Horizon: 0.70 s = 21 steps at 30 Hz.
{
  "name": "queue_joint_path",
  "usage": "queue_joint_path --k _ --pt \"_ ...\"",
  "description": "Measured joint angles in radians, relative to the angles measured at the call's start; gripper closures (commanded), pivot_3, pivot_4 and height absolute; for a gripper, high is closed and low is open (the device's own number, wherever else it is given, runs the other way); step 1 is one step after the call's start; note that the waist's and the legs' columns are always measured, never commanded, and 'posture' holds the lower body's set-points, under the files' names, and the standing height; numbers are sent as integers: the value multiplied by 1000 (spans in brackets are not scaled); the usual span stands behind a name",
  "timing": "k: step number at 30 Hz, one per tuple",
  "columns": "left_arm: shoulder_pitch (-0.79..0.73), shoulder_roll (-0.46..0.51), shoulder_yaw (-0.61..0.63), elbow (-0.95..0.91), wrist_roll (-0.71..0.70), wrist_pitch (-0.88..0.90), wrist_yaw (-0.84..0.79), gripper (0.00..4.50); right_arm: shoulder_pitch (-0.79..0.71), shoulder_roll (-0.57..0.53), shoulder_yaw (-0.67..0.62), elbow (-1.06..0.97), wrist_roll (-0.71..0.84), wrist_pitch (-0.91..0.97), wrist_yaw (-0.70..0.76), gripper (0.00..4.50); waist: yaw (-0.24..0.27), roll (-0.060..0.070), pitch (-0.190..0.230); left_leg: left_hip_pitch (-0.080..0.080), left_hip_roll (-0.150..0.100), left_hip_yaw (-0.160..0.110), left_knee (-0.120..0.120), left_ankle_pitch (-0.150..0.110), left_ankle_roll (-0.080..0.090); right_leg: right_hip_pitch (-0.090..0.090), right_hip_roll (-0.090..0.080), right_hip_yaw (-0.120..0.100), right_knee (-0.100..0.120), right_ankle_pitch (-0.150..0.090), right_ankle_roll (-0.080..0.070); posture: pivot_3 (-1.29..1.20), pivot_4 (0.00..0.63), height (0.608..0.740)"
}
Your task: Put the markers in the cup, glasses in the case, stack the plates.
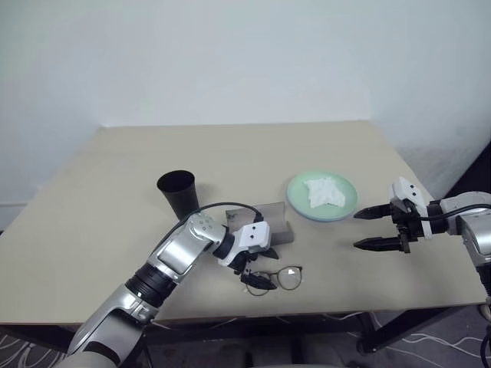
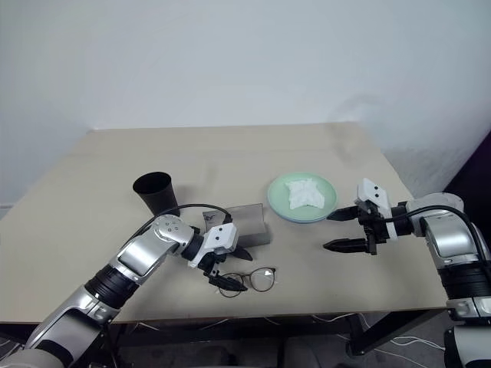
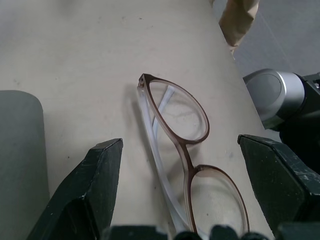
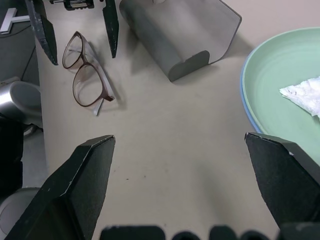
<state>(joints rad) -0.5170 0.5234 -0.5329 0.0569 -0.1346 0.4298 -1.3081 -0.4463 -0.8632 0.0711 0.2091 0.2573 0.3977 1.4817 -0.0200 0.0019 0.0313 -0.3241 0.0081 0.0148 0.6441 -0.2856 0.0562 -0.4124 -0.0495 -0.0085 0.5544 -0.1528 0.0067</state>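
Observation:
The dark-rimmed glasses [image 1: 285,277] lie folded on the table near its front edge. My left gripper [image 1: 263,270] is open and low over them, with a finger [image 3: 100,185] on each side of the frame [image 3: 180,130] and touching neither. Just behind stands the grey case [image 1: 273,223], open. The black cup [image 1: 178,192] is upright to the left of it. A mint green plate [image 1: 342,201] sits on a blue one whose rim [image 4: 244,102] peeks out beneath. My right gripper [image 1: 374,228] hangs open, right of the plates. The markers are out of view.
A small white cloth [image 1: 324,192] lies crumpled on the green plate. The table's front edge [image 1: 307,313] runs close in front of the glasses, and its right edge [image 1: 441,230] passes beneath my right arm.

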Motion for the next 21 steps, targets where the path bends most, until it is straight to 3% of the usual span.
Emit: queue_joint_path --k 2,5,14,21 --pt "1 -4 0 0 0 2 0 600 4 0 0 -1 0 1 -1 0 0 0 0 0 0 0 0 0 0 0 0 0 0 0 0 0 0 735" --pt "3 -9 0 1 3 3 2 1214 10 -3 0 -5 0 5 -3 0 0 0 0 0 0 0 0 0 0 0 0 0 0 0 0 0 0 735" --pt "6 -14 0 8 6 10 10 4384 11 -8 0 -5 0 14 -13 0 0 0 0 0 0 0 0 0 0 0 0 0 0 0 0 0 0 735" --pt "10 -10 0 9 5 6 11 4475 11 -8 0 -5 0 15 -18 0 0 0 0 0 0 0 0 0 0 1 0 0 0 0 0 0 0 735"
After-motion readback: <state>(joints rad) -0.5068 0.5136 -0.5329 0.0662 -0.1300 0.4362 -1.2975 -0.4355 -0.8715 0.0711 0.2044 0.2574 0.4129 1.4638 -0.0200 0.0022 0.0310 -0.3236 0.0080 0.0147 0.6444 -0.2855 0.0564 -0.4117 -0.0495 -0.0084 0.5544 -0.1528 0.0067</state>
